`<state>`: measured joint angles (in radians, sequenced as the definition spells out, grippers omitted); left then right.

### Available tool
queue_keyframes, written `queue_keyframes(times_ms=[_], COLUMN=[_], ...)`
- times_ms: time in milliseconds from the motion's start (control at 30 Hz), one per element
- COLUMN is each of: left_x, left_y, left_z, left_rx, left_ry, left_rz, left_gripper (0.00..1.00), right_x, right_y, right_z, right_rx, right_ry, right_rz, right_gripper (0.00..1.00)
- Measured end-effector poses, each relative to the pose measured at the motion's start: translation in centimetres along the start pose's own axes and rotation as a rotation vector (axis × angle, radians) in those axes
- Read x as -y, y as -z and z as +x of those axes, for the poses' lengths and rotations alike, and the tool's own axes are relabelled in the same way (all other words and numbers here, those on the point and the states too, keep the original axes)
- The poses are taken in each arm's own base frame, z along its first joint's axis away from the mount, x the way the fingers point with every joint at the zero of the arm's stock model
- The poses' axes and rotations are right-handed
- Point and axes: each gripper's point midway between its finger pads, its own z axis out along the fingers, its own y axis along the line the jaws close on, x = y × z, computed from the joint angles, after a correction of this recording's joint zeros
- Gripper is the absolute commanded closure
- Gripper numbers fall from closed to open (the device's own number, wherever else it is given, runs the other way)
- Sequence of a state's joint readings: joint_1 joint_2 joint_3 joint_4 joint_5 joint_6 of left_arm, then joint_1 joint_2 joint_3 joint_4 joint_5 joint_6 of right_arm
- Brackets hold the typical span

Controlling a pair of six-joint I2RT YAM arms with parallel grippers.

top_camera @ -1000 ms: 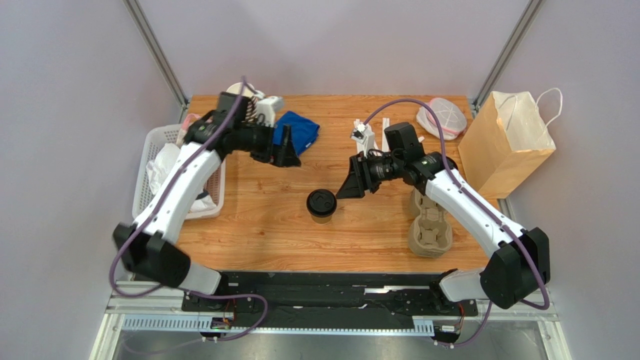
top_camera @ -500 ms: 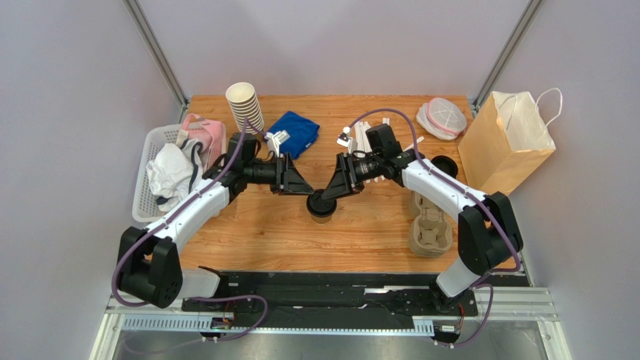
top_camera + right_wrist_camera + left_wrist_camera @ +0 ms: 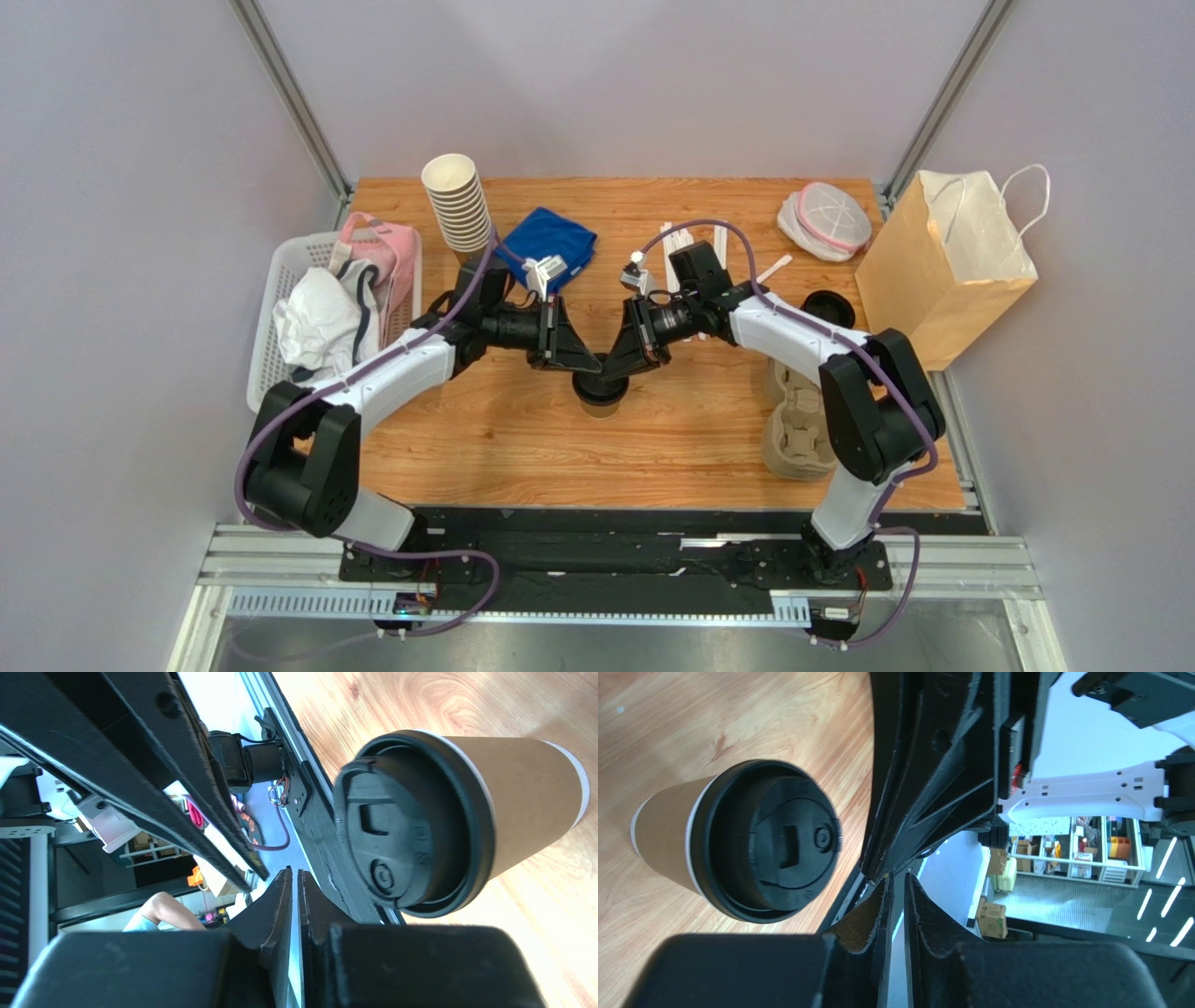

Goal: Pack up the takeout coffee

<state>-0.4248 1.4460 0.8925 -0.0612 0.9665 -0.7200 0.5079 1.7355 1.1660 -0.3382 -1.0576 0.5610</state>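
The takeout coffee (image 3: 602, 391), a brown paper cup with a black lid, stands upright on the wooden table near its middle. My left gripper (image 3: 585, 363) and right gripper (image 3: 619, 366) meet tip to tip just over the far edge of its lid. In the left wrist view the cup (image 3: 734, 840) sits left of my shut left gripper (image 3: 898, 879), outside the fingers. In the right wrist view the cup (image 3: 456, 815) lies right of my shut right gripper (image 3: 295, 875). Neither gripper holds anything; only a thin slit remains between each pair of pads.
A cardboard cup carrier (image 3: 801, 422) lies at the right, with a loose black lid (image 3: 829, 308) and a brown paper bag (image 3: 948, 266) beyond it. A stack of paper cups (image 3: 459, 202), a blue cloth (image 3: 557, 241) and a white basket (image 3: 264, 357) of cloths fill the back left.
Both arms swung inward and down until their tips met above the cup. Both grippers closed from open to shut. The cup stayed in place.
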Motion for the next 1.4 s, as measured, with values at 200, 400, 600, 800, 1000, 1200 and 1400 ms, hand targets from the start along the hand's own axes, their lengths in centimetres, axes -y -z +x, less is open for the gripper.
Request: queue_keyframes(times_ms=[200,400,600,800,1000,1200,1400], left_x=[-2.5,-5.1,-6.1,-6.3,-6.3,-6.4,-6.5], left_y=[-1.0,-1.7,-1.6,-1.6,-1.6,-1.7,-1.7], left_z=[0.8,1.7,1.9,2.0,1.9,1.9,1.9], left_rx=[-0.041,-0.082,-0.112,-0.136,-0.141,-0.143,-0.144], left_ry=[0.05,0.096,0.138,0.154,0.152,0.151,0.15], left_rz=[-0.031,-0.061,-0.024,0.027,0.043,0.044,0.043], left_gripper=[0.92,0.94,0.97,0.98,0.98,0.99,0.99], right_x=[1.6,3.4,3.6,3.9,4.1,4.5,4.8], right_y=[-0.7,-1.5,-1.5,-1.5,-1.3,-1.1,-1.1], right_z=[0.1,0.2,0.3,0.3,0.1,0.1,0.2], right_rx=[-0.023,-0.041,-0.053,-0.076,-0.082,-0.09,-0.103], right_ry=[-0.047,-0.104,-0.136,-0.168,-0.176,-0.177,-0.166], right_rz=[0.01,0.03,0.016,-0.026,-0.052,-0.074,-0.087], right_gripper=[0.95,0.99,1.0,1.0,1.0,1.0,1.0])
